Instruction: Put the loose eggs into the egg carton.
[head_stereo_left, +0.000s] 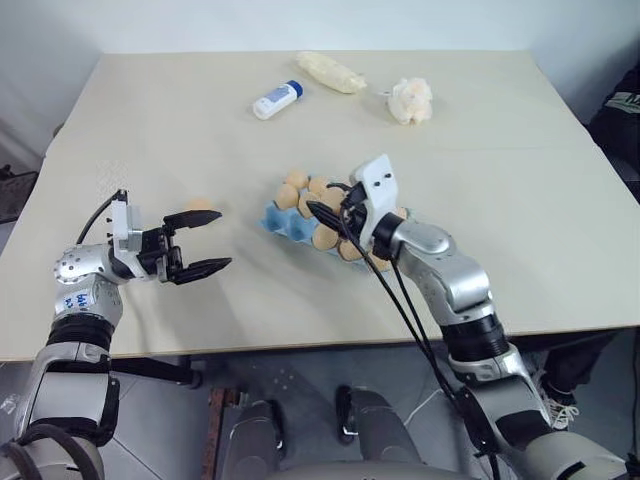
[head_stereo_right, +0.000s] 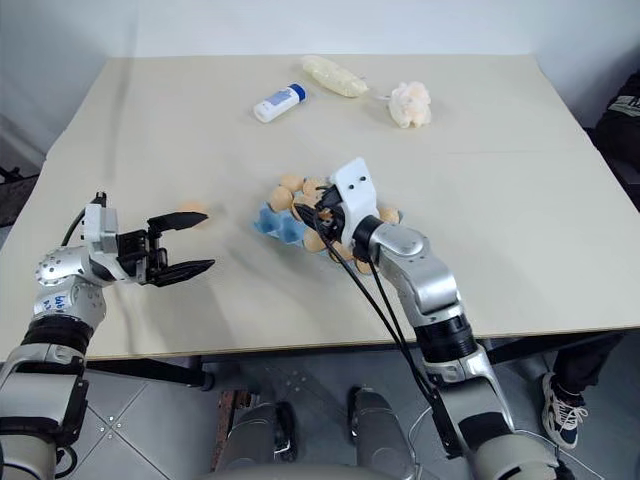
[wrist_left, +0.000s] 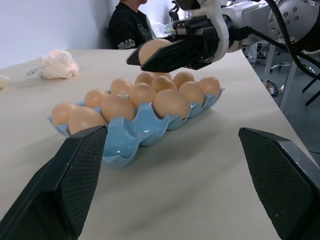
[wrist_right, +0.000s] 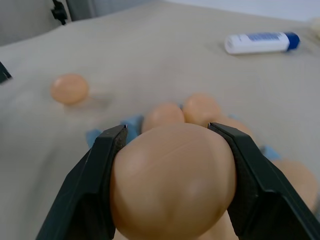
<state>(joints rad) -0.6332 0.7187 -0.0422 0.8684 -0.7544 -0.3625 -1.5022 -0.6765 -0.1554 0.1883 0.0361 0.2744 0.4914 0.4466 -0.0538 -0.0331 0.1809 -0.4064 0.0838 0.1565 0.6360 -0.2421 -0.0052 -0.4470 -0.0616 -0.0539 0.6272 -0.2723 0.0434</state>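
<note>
While the right gripper (wrist_right: 172, 150) clamped one egg (wrist_right: 172, 185) between its fingers (above the egg carton (wrist_left: 135, 137)), the left gripper (head_stereo_left: 195, 242) stood wide open, another loose egg (head_stereo_left: 199, 204) lying just beyond its fingertips.

I see both my arms built of rounded silver-grey segments joined by black collars. The left arm (head_stereo_left: 85, 290) carries a small blue-lettered sticker near its wrist, at about eight o'clock. The right arm (head_stereo_left: 455, 285) trails black cables along its length and wears a white angular wrist housing (head_stereo_left: 372, 185) with small dark screws. Each gripper's fingers (wrist_left: 75, 175) are matte black with textured pads.
</note>
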